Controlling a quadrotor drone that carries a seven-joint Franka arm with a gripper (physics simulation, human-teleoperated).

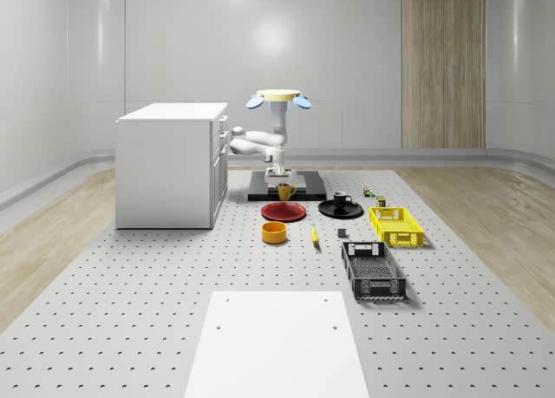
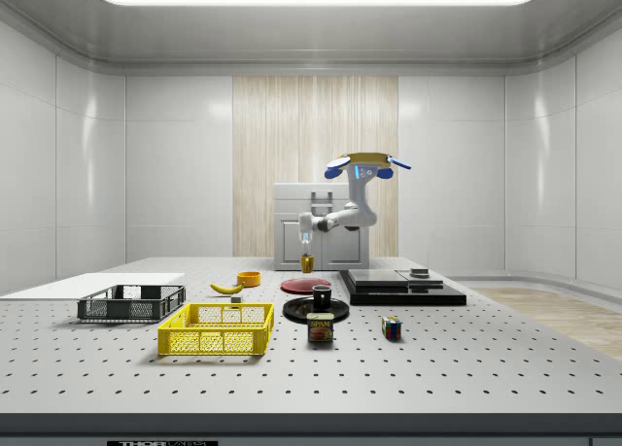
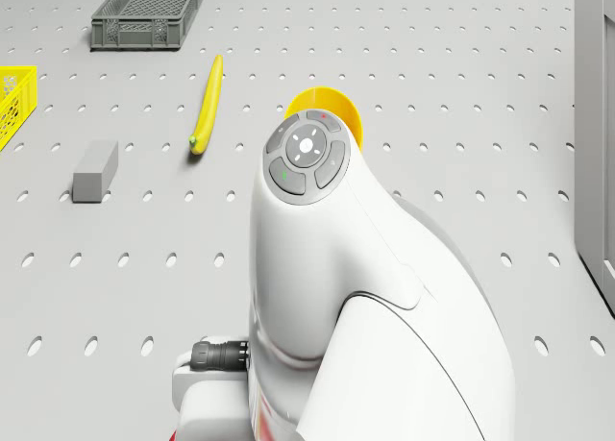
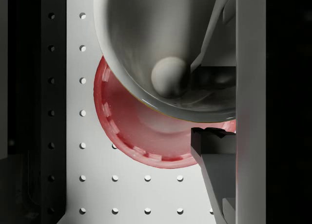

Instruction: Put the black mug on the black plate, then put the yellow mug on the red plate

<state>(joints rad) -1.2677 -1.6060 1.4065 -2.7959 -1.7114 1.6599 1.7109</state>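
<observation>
Step in hand: you are on the second half of the task. The black mug (image 1: 342, 199) already stands on the black plate (image 1: 341, 210), so carrying the yellow mug (image 1: 285, 191) to the red plate (image 1: 284, 212) is what remains.
Drone: you see the drone (image 1: 277, 98) hovering above the dark base slab (image 1: 286, 188) behind the plates, with the arm reaching down and forward from it.
End effector: the end effector (image 4: 217, 102) is clamped on the yellow mug's wall; in the wrist view one finger (image 4: 214, 146) sits outside the rim and the other goes down inside the cup.
Yellow mug, place: it hangs in the air above the red plate, clear of the surface (image 1: 173, 285). The wrist view shows the red plate (image 4: 131, 131) partly under the mug (image 4: 161, 48).
Yellow mug, pose: its long axis stands upright, mouth up towards the wrist. In the whole-scene view the handle seems to point to that view's right, though it is small there.
Next move: the mug is about over the middle of the red plate, so you need to lower it straight down, keeping it upright, and release only once its base rests on the plate.
Nearby: the yellow bowl (image 1: 274, 232) and banana (image 1: 314, 234) lie in front of the red plate, apart from it.
</observation>
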